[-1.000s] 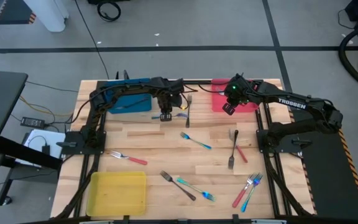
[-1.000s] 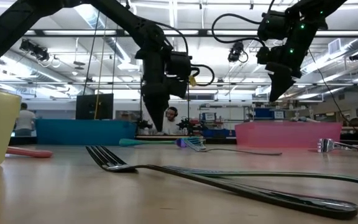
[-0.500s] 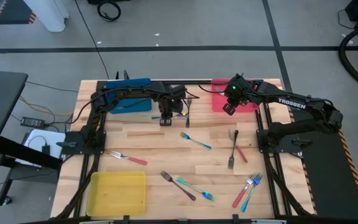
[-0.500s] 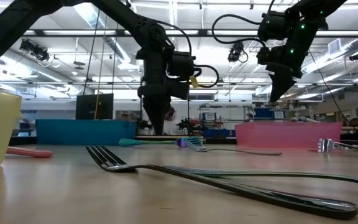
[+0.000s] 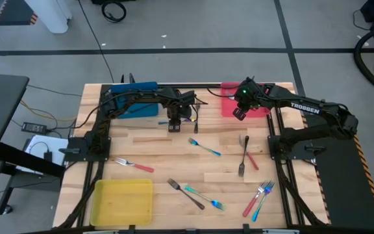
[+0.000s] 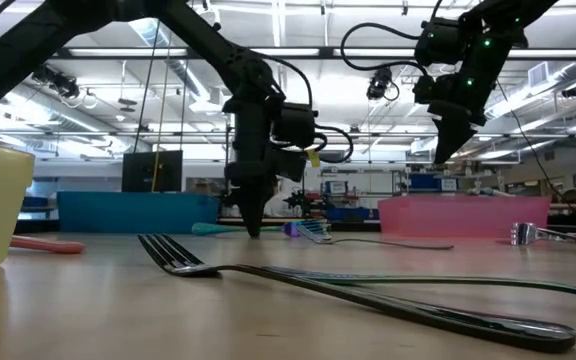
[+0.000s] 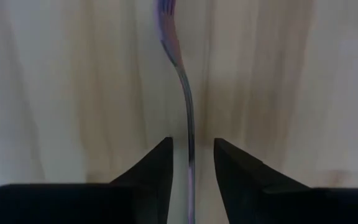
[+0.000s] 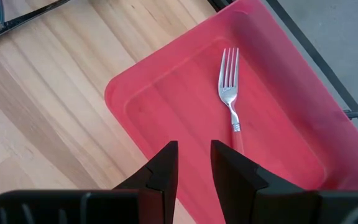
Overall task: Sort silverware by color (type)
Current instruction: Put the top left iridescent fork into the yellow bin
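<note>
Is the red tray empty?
No. One red-handled fork lies flat inside the red tray, seen past the right gripper.

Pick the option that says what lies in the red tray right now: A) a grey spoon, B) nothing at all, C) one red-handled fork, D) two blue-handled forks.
C: the right wrist view shows a single red-handled fork lying flat inside the red tray, with the right gripper above the tray's near edge.

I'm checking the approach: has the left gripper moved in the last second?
Yes. In the low view the left gripper has come down to the table near the blue tray, now straddling a fork.
</note>
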Robot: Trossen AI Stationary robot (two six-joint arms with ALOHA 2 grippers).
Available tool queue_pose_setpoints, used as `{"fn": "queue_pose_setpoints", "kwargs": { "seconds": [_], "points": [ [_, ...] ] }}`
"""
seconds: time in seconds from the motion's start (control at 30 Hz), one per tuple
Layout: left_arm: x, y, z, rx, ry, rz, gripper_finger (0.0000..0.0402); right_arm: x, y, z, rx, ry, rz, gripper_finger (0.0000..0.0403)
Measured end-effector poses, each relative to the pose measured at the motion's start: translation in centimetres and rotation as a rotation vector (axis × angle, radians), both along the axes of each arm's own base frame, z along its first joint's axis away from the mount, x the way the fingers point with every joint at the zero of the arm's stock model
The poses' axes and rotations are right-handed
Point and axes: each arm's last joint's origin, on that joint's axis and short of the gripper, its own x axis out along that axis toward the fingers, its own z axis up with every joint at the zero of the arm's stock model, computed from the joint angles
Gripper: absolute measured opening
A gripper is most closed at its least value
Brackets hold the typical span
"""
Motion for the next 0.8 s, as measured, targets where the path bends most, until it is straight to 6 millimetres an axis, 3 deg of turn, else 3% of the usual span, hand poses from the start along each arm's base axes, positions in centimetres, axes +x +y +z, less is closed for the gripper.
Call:
{"fn": "queue_pose_setpoints", "kwargs": {
  "seconds": [0.2,0.43,0.63,0.8],
  "points": [
    [0.0,0.0,-0.1,-0.007,0.003,0.001,0.0104,0.0,0.0,0.0,0.0,0.0,0.0,0.0103],
    [-0.2,-0.1,0.1,-0.017,0.029,0.001,0.0012,0.0,0.0,0.0,0.0,0.001,0.001,0.0103],
    [-0.7,-0.3,0.4,-0.034,0.075,-0.001,0.0005,0.0,0.0,0.0,0.0,0.002,0.001,0.0103],
    [-1.1,-0.7,1.7,-0.033,0.079,0.02,0.0003,0.0,0.0,0.0,0.0,0.002,0.002,0.0103]
  ]
}}
